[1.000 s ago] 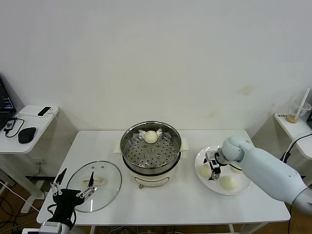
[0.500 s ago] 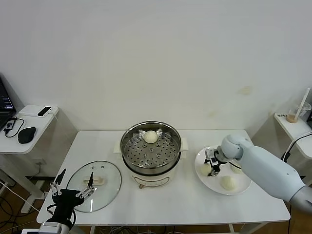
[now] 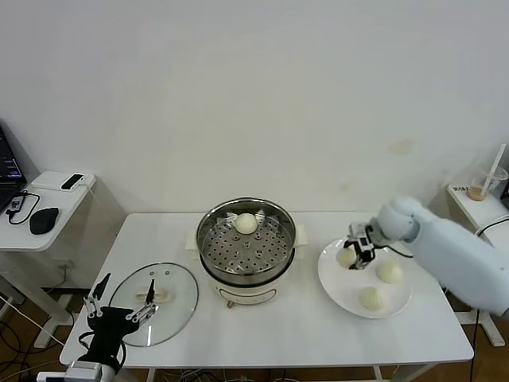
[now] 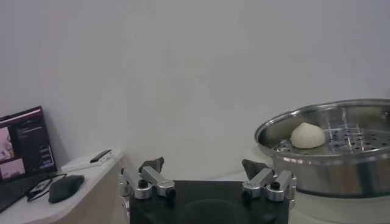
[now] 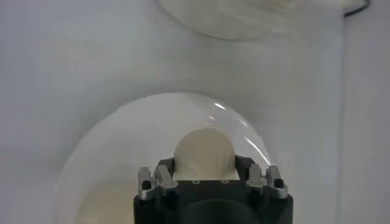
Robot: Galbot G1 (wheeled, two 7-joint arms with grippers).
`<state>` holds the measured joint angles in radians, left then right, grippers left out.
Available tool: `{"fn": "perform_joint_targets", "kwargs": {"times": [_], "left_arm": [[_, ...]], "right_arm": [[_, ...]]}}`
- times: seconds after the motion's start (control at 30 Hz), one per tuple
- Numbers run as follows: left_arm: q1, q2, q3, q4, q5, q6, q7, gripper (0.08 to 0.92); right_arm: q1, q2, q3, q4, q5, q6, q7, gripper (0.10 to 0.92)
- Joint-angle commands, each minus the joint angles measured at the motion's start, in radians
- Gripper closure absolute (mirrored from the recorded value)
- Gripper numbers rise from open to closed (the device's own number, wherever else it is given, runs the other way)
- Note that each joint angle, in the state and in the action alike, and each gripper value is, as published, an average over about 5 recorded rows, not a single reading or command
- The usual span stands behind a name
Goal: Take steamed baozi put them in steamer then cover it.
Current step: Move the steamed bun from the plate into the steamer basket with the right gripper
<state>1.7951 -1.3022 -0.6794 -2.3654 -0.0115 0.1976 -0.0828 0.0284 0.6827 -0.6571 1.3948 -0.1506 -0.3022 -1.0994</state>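
Stainless steel is showing bright on the steamer (image 3: 246, 248), which we are finding at the middle of the white table (image 3: 262, 334) on its cream base, uncovered. We are noting one steamed baozi (image 3: 246, 224) lying on the perforated tray toward the far rim; the left wrist view is showing the same bun (image 4: 307, 135) inside the pot.

We are observing the right gripper (image 3: 354, 255) holding above the far-left part of the white plate (image 3: 338, 281), its fingers closing on a second baozi (image 3: 346, 256). The right wrist view is showing that bun (image 5: 205, 152) clamped between the fingertips, with the plate's rim (image 5: 122, 128) below it. Two further baozi (image 3: 389, 272) (image 3: 371, 298) are lying on the plate, apart from each other.

We are recording the cover (image 3: 153, 302) lying flat on the table to the left of the steamer, handle upward. The left gripper (image 3: 119, 306) is waiting at the cover's near-left edge, fingers spread and holding nothing.
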Motion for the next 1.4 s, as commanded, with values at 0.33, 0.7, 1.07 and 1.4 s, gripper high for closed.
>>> {"fn": "perform_joint_targets", "kwargs": {"times": [0.33, 0.7, 1.07, 1.4], "left_arm": [[-0.035, 0.012, 0.002, 0.017, -0.013, 0.006, 0.000, 0.177], [-0.052, 0.015, -0.029, 0.012, -0.028, 0.009, 0.002, 0.177], [-0.038, 0.006, -0.043, -0.010, -0.026, 0.005, 0.001, 0.177], [-0.027, 0.001, -0.052, -0.018, -0.029, 0.002, 0.000, 0.177]], "right_arm": [[0.511, 0.225, -0.336, 0.076, 0.415, -0.157, 0.108, 0.387], [0.358, 0.561, -0.358, -0.117, 0.527, -0.259, 0.211, 0.381], [0.278, 0.757, -0.336, -0.331, 0.525, -0.280, 0.253, 0.380], [0.239, 0.806, -0.362, -0.403, 0.460, -0.285, 0.249, 0.380]]}}
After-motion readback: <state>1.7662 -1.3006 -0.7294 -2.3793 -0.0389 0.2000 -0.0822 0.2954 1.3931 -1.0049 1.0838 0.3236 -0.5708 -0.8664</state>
